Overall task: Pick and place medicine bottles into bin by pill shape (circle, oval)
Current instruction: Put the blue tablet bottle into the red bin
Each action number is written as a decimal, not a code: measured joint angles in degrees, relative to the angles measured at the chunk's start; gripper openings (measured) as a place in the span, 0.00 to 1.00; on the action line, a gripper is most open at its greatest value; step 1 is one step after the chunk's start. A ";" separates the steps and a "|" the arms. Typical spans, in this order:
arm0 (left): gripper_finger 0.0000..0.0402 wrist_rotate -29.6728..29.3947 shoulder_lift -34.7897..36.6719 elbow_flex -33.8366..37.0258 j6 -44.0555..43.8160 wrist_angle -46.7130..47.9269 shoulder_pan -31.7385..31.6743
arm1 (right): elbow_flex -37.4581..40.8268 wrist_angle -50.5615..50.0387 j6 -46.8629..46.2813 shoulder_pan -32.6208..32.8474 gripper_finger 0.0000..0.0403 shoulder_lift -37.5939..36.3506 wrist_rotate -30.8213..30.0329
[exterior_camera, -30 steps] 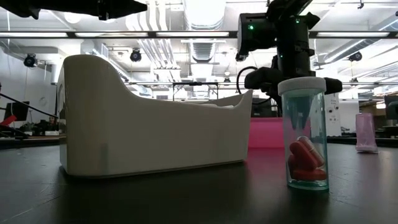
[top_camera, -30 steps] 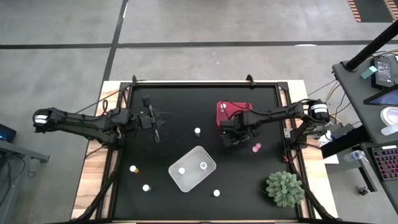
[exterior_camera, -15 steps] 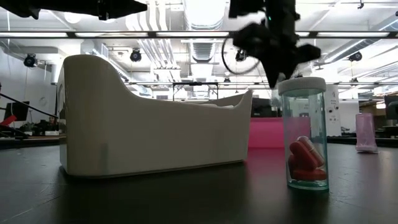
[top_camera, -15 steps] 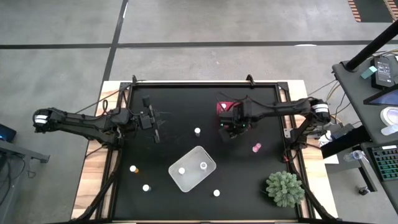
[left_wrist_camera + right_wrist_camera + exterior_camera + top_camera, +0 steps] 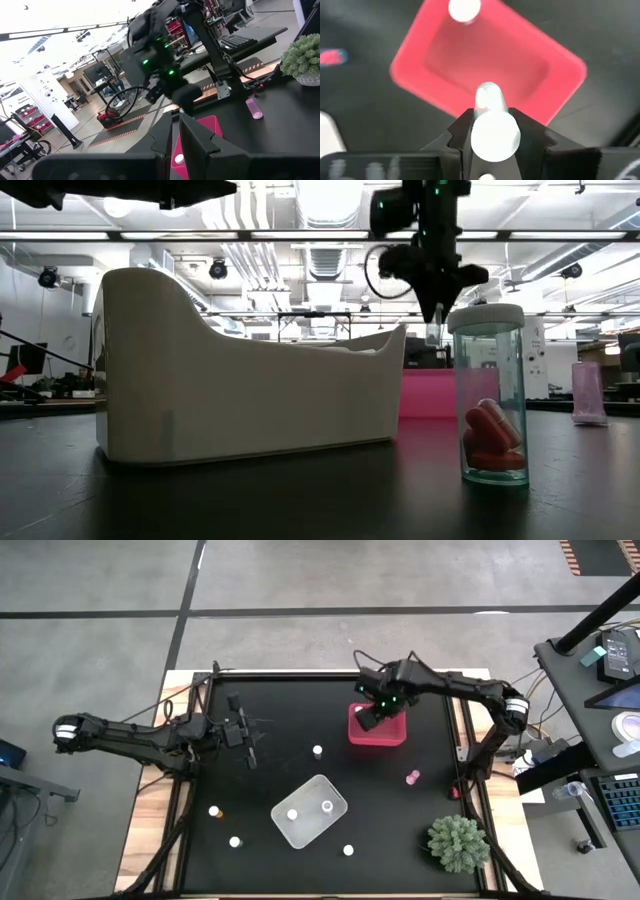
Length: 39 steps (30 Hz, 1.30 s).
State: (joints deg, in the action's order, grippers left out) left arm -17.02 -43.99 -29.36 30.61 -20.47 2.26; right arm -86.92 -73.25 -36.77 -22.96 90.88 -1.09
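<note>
My right gripper (image 5: 372,714) hangs above the pink bin (image 5: 390,732), shut on a small white-capped bottle (image 5: 494,134). Another white-capped bottle (image 5: 464,10) stands inside the bin. The white tray (image 5: 333,821) holds two bottles. Loose bottles stand on the black table: a white-capped one (image 5: 317,751), a pink one (image 5: 412,777), and several near the front edge. A teal bottle with red pills (image 5: 489,405) stands closest in the low view. My left gripper (image 5: 252,743) waits at the table's left, empty, its fingers a narrow gap apart. My right gripper pinches the bottle between its two fingers (image 5: 530,136), just below the white cap (image 5: 494,131). The fingers come from above, pointing down. The bottle hangs upright, its body (image 5: 487,96) below the fingers, lifted clear above the pink bin.
A spiky green plant (image 5: 459,843) stands at the table's front right corner. The white tray sits front of centre. A raised frame (image 5: 330,674) runs around the black table. Bare tabletop lies between the two arms.
My right gripper has gone up and toward the table's far edge, from the near side of the pink bin to above it, carrying the bottle with it. The loose bottles have stayed where they were.
</note>
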 joint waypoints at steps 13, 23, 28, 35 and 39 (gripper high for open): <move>0.04 0.00 0.00 0.00 0.07 -0.04 0.00 | 7.82 5.84 5.64 -7.35 0.25 -0.01 -0.01; 0.04 -3.51 0.00 0.01 0.55 -0.05 -0.01 | 14.95 13.09 8.24 -8.06 0.25 -0.01 -0.41; 0.04 -7.58 -0.13 0.59 1.90 0.05 -0.07 | 16.07 14.43 8.61 -8.49 0.25 -0.01 -0.49; 0.04 -7.76 -0.58 0.70 2.82 -0.18 -1.02 | 16.86 16.34 9.36 -9.21 0.25 0.38 -0.61; 0.04 -7.82 -0.90 0.70 2.87 -0.24 -1.25 | 16.88 16.43 9.70 -9.52 0.25 0.66 -0.87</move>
State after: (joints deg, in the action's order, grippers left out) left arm -24.84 -44.89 -28.67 33.48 -20.71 1.01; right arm -70.04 -56.82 -27.07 -32.47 91.54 -1.96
